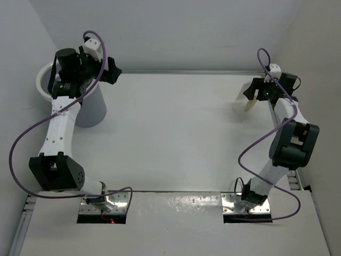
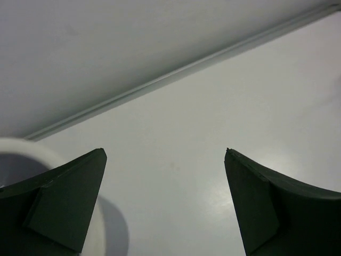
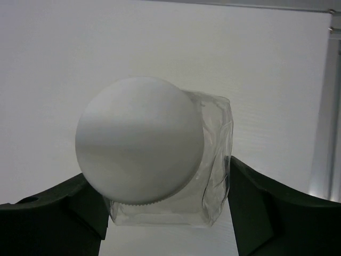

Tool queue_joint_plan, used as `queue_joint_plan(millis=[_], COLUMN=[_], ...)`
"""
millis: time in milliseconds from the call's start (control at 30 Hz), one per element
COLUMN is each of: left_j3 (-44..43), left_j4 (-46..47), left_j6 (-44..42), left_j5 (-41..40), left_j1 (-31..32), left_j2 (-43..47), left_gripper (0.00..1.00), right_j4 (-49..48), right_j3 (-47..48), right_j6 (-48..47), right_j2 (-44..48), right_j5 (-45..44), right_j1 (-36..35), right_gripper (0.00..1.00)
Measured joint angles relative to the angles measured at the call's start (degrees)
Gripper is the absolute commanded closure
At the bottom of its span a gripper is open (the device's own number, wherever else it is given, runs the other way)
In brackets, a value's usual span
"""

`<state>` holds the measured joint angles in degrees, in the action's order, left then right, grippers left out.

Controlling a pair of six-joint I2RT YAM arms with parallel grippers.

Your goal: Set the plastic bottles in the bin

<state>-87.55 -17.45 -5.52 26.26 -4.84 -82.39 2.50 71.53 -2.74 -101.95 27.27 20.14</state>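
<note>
My right gripper (image 1: 254, 95) is at the back right and is shut on a clear plastic bottle (image 1: 248, 104) with a white cap. It holds the bottle just above the table. In the right wrist view the bottle (image 3: 139, 154) fills the gap in the gripper (image 3: 160, 178), with both fingers against its clear sides. My left gripper (image 1: 112, 71) is open and empty at the back left, just right of the grey bin (image 1: 89, 109) with the white rim. In the left wrist view the gripper (image 2: 164, 152) has only bare table between its fingers, and the bin rim (image 2: 24, 148) shows at the left. No other bottles are in view.
A white wall and a thin rail (image 2: 176, 74) run along the back of the table. A metal rail (image 3: 325, 106) stands close to the right of the held bottle. The left arm reaches over the bin's rim (image 1: 40, 82).
</note>
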Motion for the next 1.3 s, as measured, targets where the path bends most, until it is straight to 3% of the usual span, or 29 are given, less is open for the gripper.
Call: queue_joint_plan(millis=[167, 300, 400, 567, 933, 967, 1000, 1033, 1067, 1100, 1133, 1167, 1233, 1300], left_j3=[0.0, -0.1, -0.1, 0.3, 1.6, 1.6, 1.6, 1.6, 1.6, 1.6, 1.7, 1.8, 1.9, 1.5], left_j4=[0.1, -0.3, -1.4, -3.0, -4.0, -4.0, -4.0, -4.0, -3.9, -3.5, -2.9, -1.9, -0.3, 0.7], left_j6=[2.7, 3.7, 2.9, 1.6, 0.0, 0.0, 0.0, 0.3, 1.3, 1.9, 2.9, 4.0, 8.2, 12.4], left_j5=[16.5, 23.9, 25.6, 25.4, 21.7, 21.7, 21.7, 21.7, 22.0, 22.3, 23.1, 24.2, 25.7, 25.3], left_j1=[2.2, 10.1, 18.0, 28.6, 40.3, 41.0, 41.3, 41.3, 41.1, 40.3, 39.6, 38.7, 35.9, 27.8], left_j2=[0.0, 0.0, 0.0, 0.0, -0.3, -0.3, -0.4, -0.4, -0.5, -0.5, -0.5, -0.5, -0.7, -0.7], left_gripper=[0.00, 0.00, 0.00, 0.00, 0.01, 0.04, 0.14, 0.23, 0.32, 0.40, 0.61, 0.71, 0.79, 0.82], right_j4=[2.4, 3.4, 3.1, 2.7, 4.5, 4.7, 4.8, 5.3, 5.5, 5.6, 5.6, 5.3, 4.0, 1.7], right_j3=[1.4, 5.2, 5.7, 4.2, 4.1, 4.1, 4.1, 4.1, 4.1, 4.2, 4.3, 4.5, 4.8, 4.8], right_j6=[7.6, 11.6, 14.0, 16.7, 18.8, 18.8, 18.8, 18.8, 18.7, 18.8, 19.2, 19.8, 21.3, 24.7], right_j2=[6.8, 14.1, 19.6, 25.5, 27.2, 27.4, 27.5, 27.7, 27.8, 27.8, 27.8, 27.8, 27.7, 27.8], right_j5=[14.6, 25.5, 31.8, 37.0, 39.6, 39.8, 39.9, 40.0, 40.0, 39.6, 39.0, 38.1, 35.7, 33.9], right_j1=[-0.5, -5.5, -13.4, -25.4, -35.1, -35.4, -35.6, -35.8, -35.8, -35.7, -35.5, -35.5, -34.5, -29.6], right_gripper=[0.87, 0.93, 1.00, 1.00, 1.00, 0.97, 0.89, 0.75, 0.43, 0.31, 0.24, 0.18, 0.07, 0.04])
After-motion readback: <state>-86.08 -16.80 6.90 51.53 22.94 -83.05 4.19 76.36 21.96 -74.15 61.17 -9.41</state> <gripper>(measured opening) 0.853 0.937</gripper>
